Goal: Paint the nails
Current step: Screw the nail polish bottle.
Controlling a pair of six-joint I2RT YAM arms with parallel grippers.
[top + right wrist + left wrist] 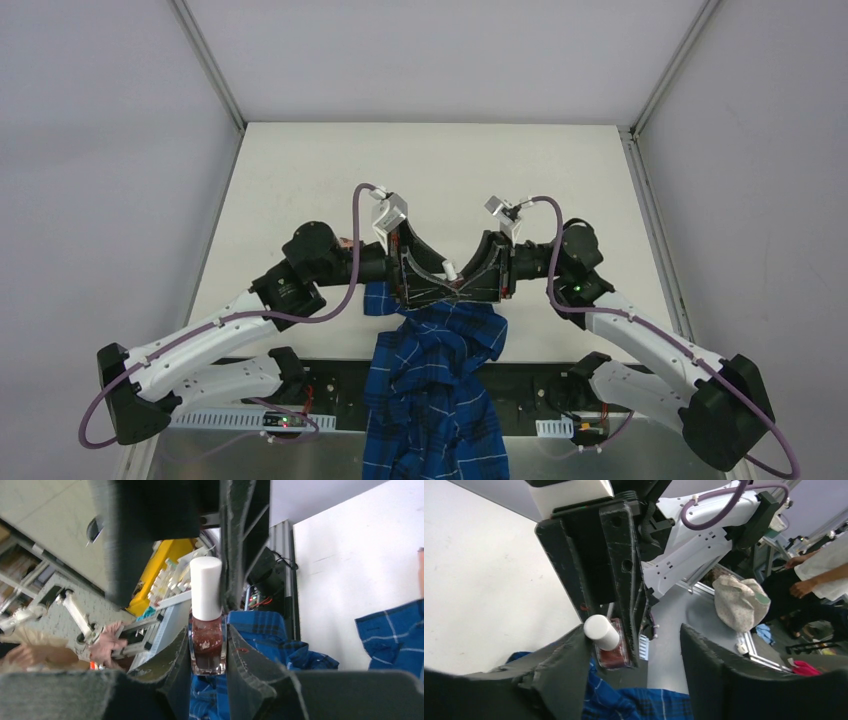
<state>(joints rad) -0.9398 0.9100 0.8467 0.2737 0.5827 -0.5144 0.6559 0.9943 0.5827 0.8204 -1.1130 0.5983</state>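
Note:
My right gripper (pixel 208 639) is shut on the glass body of a small bottle of dark red polish (pixel 207 652), held above the blue plaid sleeve (pixel 435 380). The bottle's white cap (pixel 205 587) points at my left gripper (pixel 634 640). That gripper is open around the cap (pixel 601 632): its left finger (pixel 559 670) touches the cap and its right finger (pixel 709 665) stands well apart. From above, both grippers meet over the sleeve's upper end, with the cap (pixel 449 268) between them. A pale pink sliver (pixel 421 572) shows at the frame edge. The nails are hidden.
The white table (pixel 300 180) stretches behind the arms, bounded by the enclosure's metal posts. The sleeve hangs over the table's near edge between the two arm bases. Beyond the table, the left wrist view shows a pale cloth bag (pixel 740 602) and a person.

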